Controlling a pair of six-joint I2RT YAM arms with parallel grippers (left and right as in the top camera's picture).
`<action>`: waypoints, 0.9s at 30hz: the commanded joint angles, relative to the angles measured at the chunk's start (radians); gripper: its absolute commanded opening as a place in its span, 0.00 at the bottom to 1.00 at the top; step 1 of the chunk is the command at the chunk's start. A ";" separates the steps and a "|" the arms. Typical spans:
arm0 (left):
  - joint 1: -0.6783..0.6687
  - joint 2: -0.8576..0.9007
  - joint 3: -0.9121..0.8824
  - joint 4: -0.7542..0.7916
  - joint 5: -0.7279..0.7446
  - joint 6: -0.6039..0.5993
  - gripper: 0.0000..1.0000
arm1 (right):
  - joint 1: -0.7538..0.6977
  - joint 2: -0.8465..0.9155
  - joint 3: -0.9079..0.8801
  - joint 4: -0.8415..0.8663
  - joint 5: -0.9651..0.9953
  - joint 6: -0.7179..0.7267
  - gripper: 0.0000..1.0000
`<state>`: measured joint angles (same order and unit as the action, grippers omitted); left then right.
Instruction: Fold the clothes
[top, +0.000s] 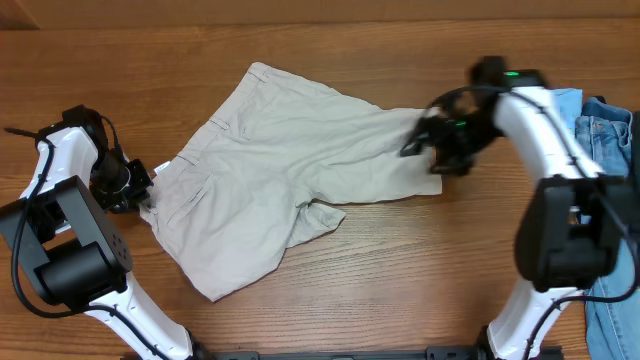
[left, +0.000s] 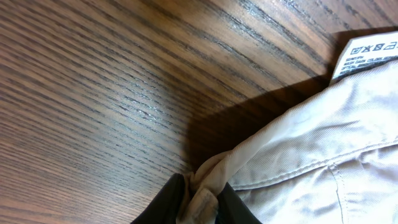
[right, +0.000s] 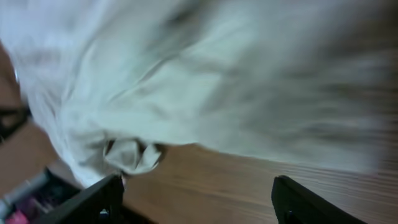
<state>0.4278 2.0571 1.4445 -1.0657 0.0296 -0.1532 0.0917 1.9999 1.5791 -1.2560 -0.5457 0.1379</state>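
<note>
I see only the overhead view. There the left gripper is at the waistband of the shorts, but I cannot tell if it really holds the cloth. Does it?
Observer: Yes. In the left wrist view the left gripper is shut on a small fold at the edge of the shorts.
Operator: And on the right side? For me it is only a dark blur.
Observer: The right wrist view, though blurred, shows the right gripper open over bare table. The cloth lies beyond its jaws, not between them.
Operator: Is anything else near the left grip?
Observer: A white care label with printed symbols sticks out from the edge of the shorts.
</note>
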 joint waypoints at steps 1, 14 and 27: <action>0.005 -0.036 -0.007 0.004 0.029 0.019 0.18 | 0.161 -0.040 -0.044 0.025 0.048 0.056 0.79; 0.005 -0.036 -0.007 0.009 0.050 0.019 0.20 | 0.451 -0.040 -0.303 0.372 0.116 0.310 0.74; 0.005 -0.036 -0.007 0.010 0.050 0.019 0.19 | 0.450 -0.107 -0.242 0.043 0.224 0.273 0.04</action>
<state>0.4278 2.0571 1.4445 -1.0588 0.0528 -0.1528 0.5449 1.9831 1.2854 -1.0760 -0.4255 0.4698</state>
